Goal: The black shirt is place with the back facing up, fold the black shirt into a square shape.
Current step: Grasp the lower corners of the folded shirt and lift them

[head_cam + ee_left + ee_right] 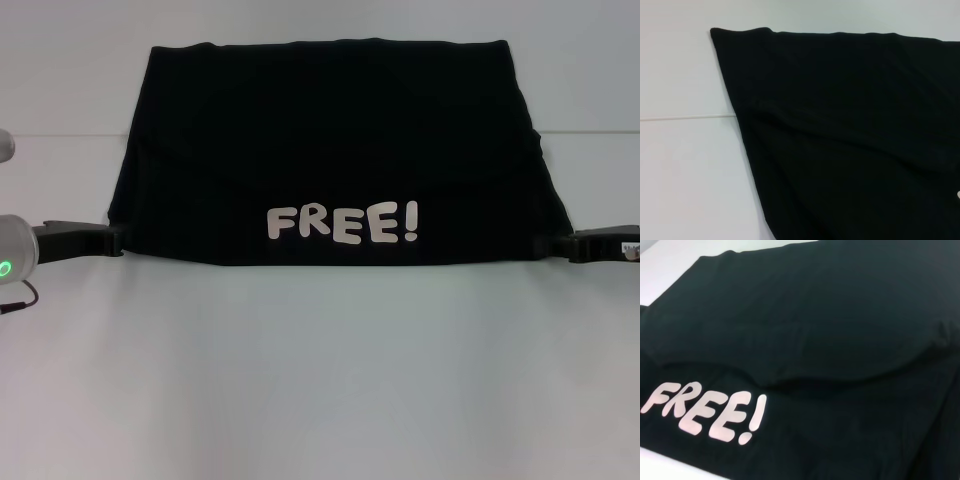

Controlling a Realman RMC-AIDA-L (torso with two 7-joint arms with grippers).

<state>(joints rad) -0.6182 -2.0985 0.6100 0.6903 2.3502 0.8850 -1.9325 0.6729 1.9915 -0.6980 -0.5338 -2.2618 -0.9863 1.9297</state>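
The black shirt (330,140) lies spread across the middle of the white table, with its near part turned over so the cream "FREE!" lettering (342,225) faces up along the near edge. My left gripper (115,240) reaches in from the left and is shut on the shirt's near left corner. On the opposite side, my right gripper (565,245) is closing on the near right corner. Plain black shirt (850,125) cloth covers much of the left wrist view. In the right wrist view the shirt (830,325) shows a soft fold above the lettering (705,410).
The white table (320,380) stretches bare in front of the shirt and to both sides. A thin seam (60,134) crosses the tabletop behind the shirt's far half. No other objects are in view.
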